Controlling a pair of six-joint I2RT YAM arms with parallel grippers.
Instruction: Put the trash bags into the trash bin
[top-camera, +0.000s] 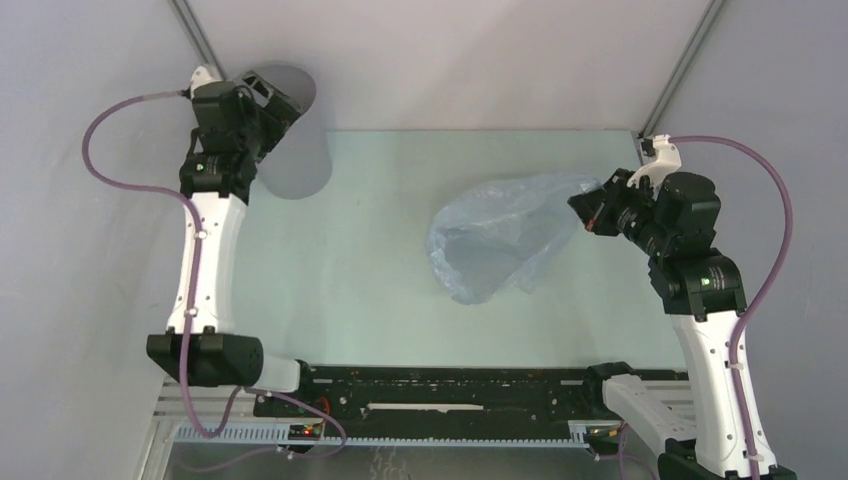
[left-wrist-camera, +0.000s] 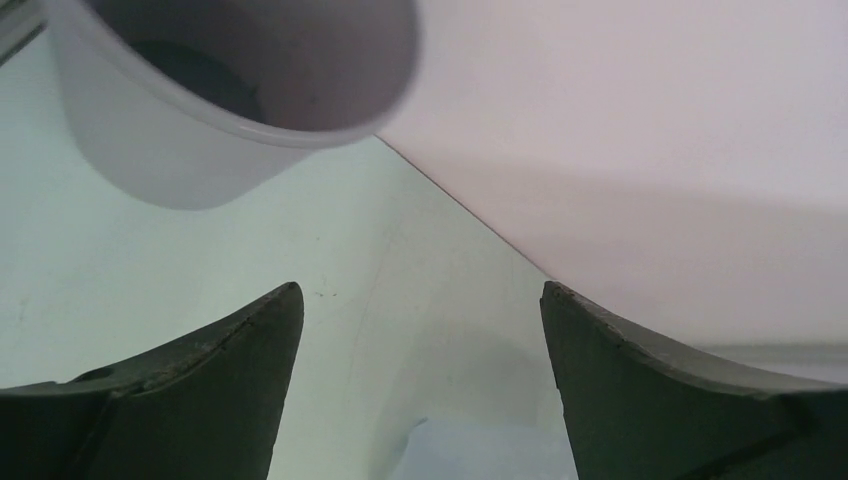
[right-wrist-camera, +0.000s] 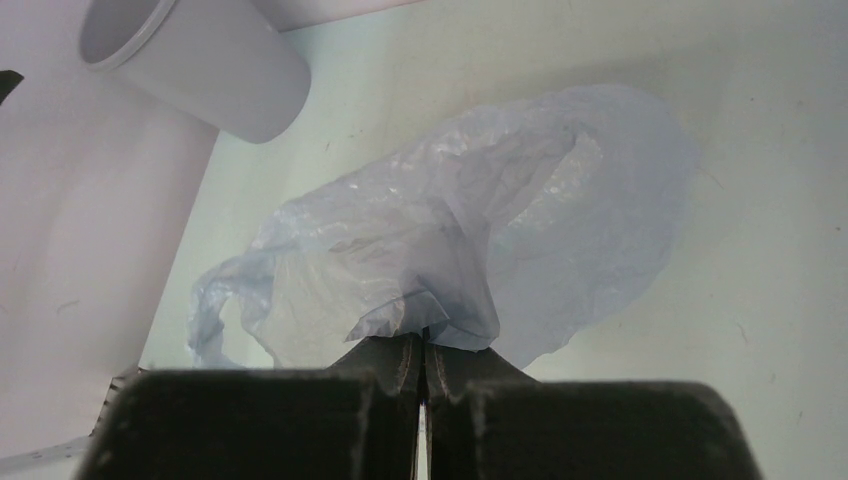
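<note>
The pale blue-grey trash bag (top-camera: 497, 238) hangs puffed from my right gripper over the table, right of centre. My right gripper (top-camera: 590, 212) is shut on its right edge; in the right wrist view the bag (right-wrist-camera: 480, 230) bunches out from the closed fingertips (right-wrist-camera: 422, 340). The grey trash bin (top-camera: 298, 130) stands at the far left corner and shows in the left wrist view (left-wrist-camera: 200, 100) and the right wrist view (right-wrist-camera: 200, 60). My left gripper (top-camera: 275, 100) hovers at the bin's rim, open and empty, with its fingers (left-wrist-camera: 250, 380) wide apart.
Pale walls close the back and both sides of the green table (top-camera: 360, 270). A black rail (top-camera: 450, 395) runs along the near edge between the arm bases. Purple cables loop beside each arm.
</note>
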